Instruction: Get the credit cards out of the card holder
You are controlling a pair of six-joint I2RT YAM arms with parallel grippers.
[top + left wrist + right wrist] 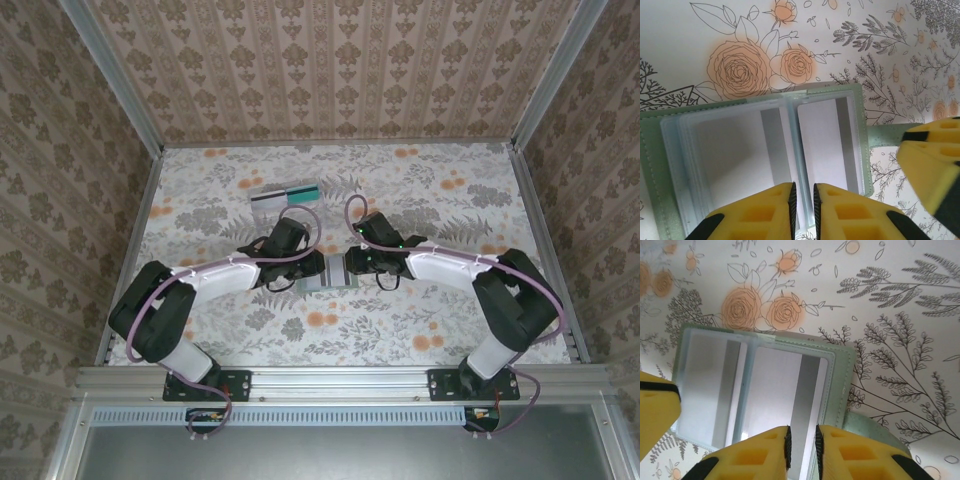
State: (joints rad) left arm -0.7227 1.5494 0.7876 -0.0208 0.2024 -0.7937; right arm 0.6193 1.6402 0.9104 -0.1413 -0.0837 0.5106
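The green card holder (326, 284) lies open on the flowered counter (450, 200), mid-frame between both arms. The left hand (803, 189) and the right hand (801, 431) are each nearly shut above its pockets.

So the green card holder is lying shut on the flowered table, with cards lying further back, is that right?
Not quite. The card holder lies open, not shut: the left wrist view shows its clear pockets spread out. The rest holds: it is on the flowered table, with cards lying further back.
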